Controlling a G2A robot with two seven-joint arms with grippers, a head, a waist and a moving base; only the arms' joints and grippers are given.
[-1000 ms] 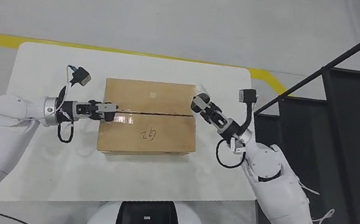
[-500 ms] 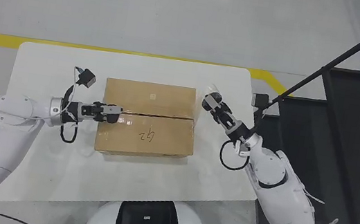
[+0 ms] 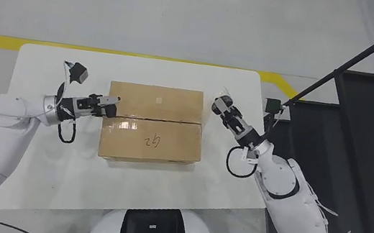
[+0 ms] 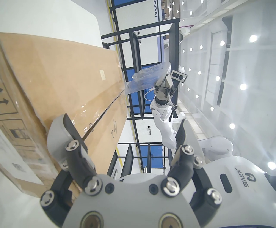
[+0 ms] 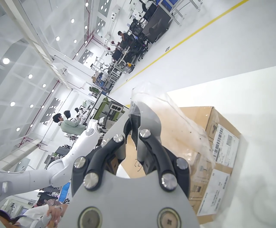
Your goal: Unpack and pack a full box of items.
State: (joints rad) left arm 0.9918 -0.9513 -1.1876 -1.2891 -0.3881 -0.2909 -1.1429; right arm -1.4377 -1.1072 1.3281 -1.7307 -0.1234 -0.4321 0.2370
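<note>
- Up top, the box (image 3: 154, 123) sits mid-counter (image 3: 34, 166), closed up, so what's inside is anyone's guess. A second ago the right tool (image 3: 219, 107) was on the box's right edge at the seam (image 3: 155, 118). Now it's pulled clear of that edge, over bare counter. The left tool (image 3: 109, 103) has slid back a bit and sits at the left edge by the seam.
- Left wrist: the left tool (image 4: 124, 125) is spread wide with nothing in it, just beside the box (image 4: 64, 71). The seam (image 4: 107, 103) looks split, with some shiny film left near this end. Far off, the right tool (image 4: 165, 85) pinches a clear tape strip (image 4: 148, 79) running off the far end.
- Right wrist: the right tool (image 5: 133, 112) is clamped on the tape strip (image 5: 172, 121), which drapes back to the box (image 5: 215, 146) corner. My guess is the seal's nearly off and opening comes next. Unpacking has started.
</note>
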